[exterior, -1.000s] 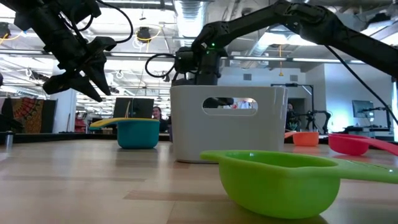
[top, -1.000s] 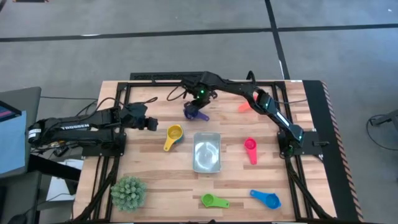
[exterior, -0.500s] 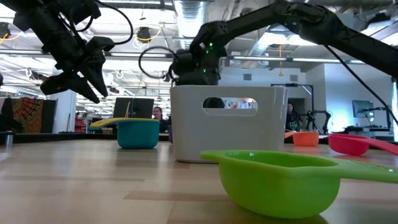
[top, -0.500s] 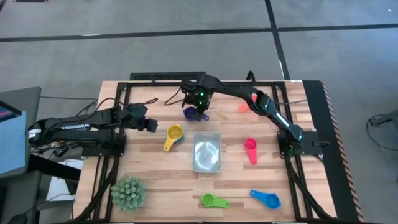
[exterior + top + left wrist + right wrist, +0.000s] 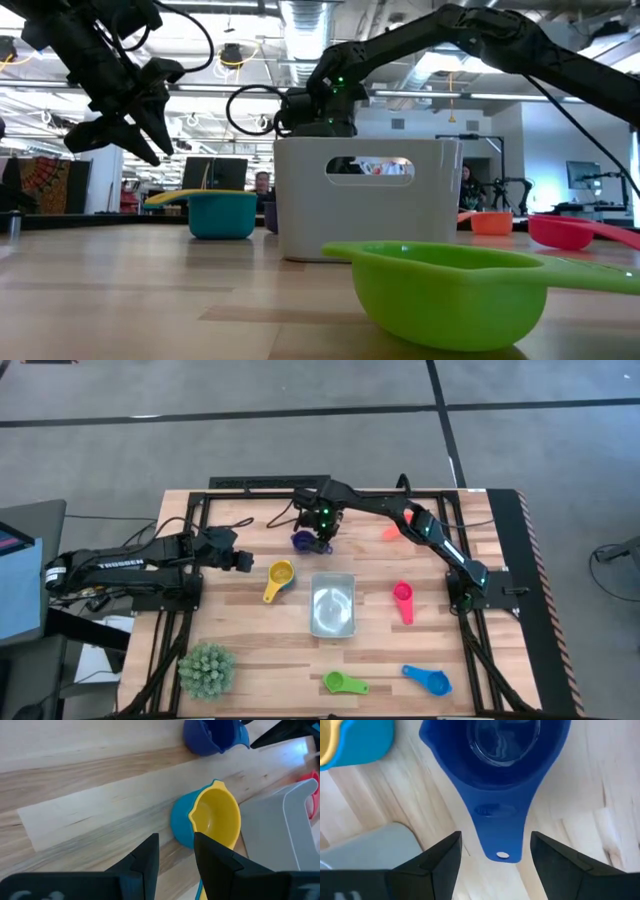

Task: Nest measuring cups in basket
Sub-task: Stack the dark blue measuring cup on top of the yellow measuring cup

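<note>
The purple measuring cup [image 5: 301,541] [image 5: 495,765] rests bowl-up on the far middle of the table. My right gripper [image 5: 321,536] [image 5: 495,840] is open just above it, one finger on each side of the handle [image 5: 497,827], touching nothing. A yellow cup sits nested in the teal cup [image 5: 281,574] [image 5: 210,820] left of the pale grey basket [image 5: 333,577]. My left gripper [image 5: 244,559] [image 5: 175,842] is open, hovering left of that pair. The orange [image 5: 392,532], pink [image 5: 402,597], green [image 5: 343,682] and blue [image 5: 428,680] cups lie apart on the wood.
A spiky green plant ball [image 5: 207,668] sits at the near left corner. In the low view the green cup [image 5: 450,290] fills the foreground before the basket [image 5: 300,215]. Bare wood lies between the basket and the near cups.
My right gripper has moved down and a little toward the near edge, coming over the purple cup's handle, which it now covers in the high view.
</note>
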Robot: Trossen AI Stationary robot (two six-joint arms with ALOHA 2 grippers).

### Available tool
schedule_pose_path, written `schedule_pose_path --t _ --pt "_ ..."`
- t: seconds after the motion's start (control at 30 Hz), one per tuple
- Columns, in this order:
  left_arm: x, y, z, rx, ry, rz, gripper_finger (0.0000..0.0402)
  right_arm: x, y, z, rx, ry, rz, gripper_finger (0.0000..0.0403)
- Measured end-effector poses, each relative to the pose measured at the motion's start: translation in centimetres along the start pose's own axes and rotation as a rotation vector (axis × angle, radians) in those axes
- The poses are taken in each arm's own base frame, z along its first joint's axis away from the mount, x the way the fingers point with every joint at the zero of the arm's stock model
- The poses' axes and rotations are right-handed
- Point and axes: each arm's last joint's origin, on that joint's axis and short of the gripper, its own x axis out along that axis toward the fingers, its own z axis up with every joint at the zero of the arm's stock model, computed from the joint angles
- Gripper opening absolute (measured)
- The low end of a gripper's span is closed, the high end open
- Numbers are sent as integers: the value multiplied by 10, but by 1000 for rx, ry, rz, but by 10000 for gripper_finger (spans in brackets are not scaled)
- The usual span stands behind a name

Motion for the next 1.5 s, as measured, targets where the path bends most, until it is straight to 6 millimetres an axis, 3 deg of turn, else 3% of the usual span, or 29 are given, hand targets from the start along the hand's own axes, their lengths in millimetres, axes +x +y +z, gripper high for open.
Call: schedule_pose_path --t 0.33,0.63,0.77,1.0,1.1,1.27,1.5 --pt "0 0 0 -10 -6 3 110 2 8 1 148 -5 29 260" --pt "0 0 1 -12 -22 13 110 9 42 -6 -66 47 111 257" --pt "0 0 1 -12 -22 13 110 1 52 -5 -51 29 70 252" --pt "0 0 1 -12 -22 13 110 -32 43 4 -73 -144 -104 239" --pt "0 0 1 -12 -22 13 110 -40 30 10 -44 -221 -169 229" --pt "0 0 1 -23 -26 15 110 -26 5 18 89 -222 -163 204" --pt "0 0 1 -43 -29 17 110 -5 -4 24 131 -202 -137 159"
